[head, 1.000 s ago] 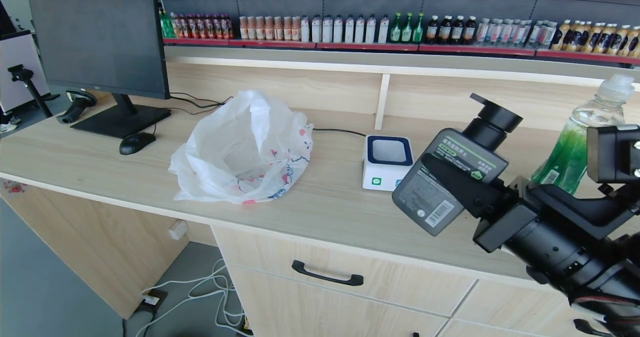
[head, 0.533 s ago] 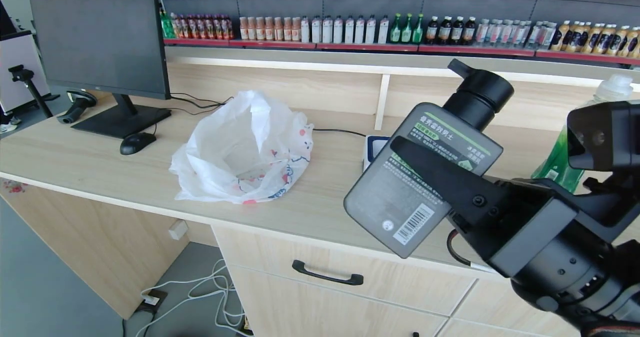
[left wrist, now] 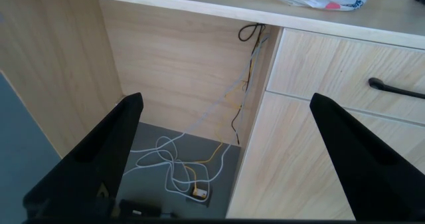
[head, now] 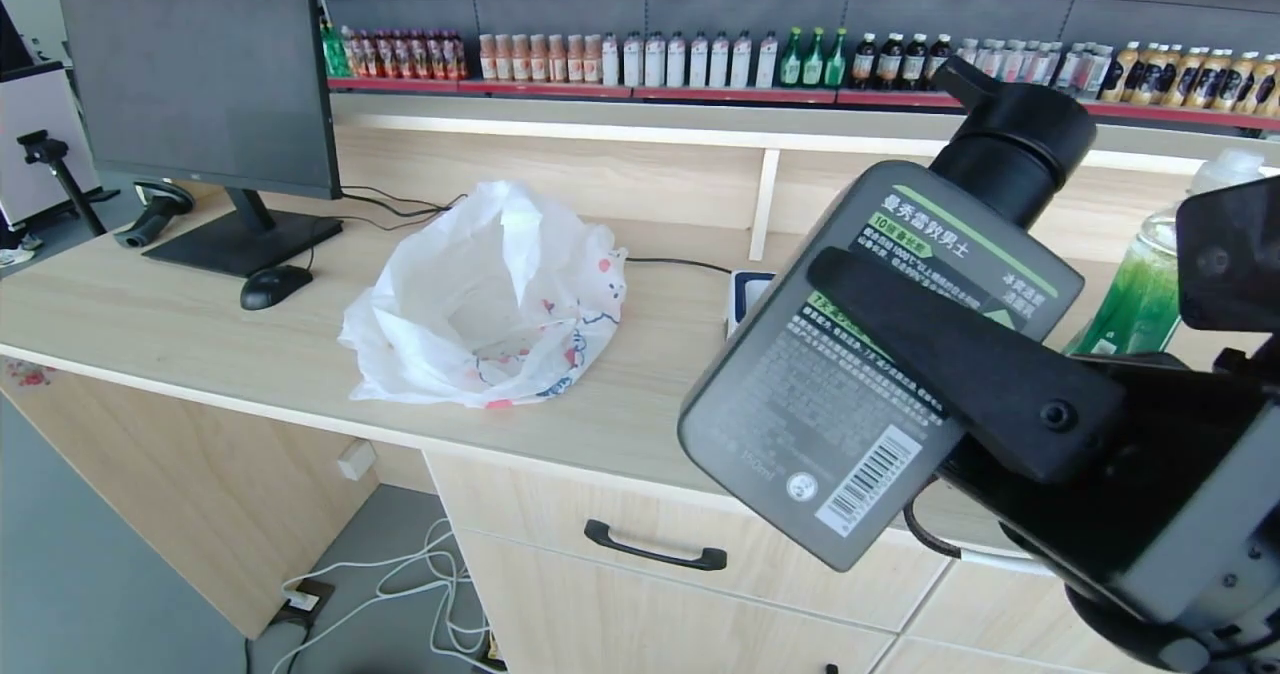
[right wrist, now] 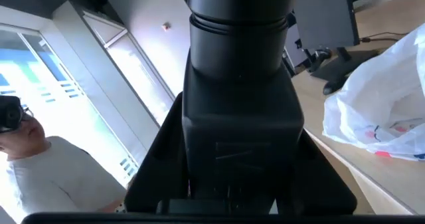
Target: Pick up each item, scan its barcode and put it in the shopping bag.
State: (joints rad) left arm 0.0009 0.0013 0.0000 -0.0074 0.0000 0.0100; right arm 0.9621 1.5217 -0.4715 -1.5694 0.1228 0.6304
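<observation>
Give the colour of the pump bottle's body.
The pump bottle is dark grey, clearest in the head view.

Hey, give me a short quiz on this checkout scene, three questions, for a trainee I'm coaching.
1. True or false: the right gripper holds the dark pump bottle with its barcode turned toward the head camera.
2. The shopping bag is: A) lying open on the counter; B) hanging from a hook; C) folded flat.
3. What colour is the liquid in the clear bottle on the robot's right?
Key: 1 true; 2 A; 3 green.
</observation>
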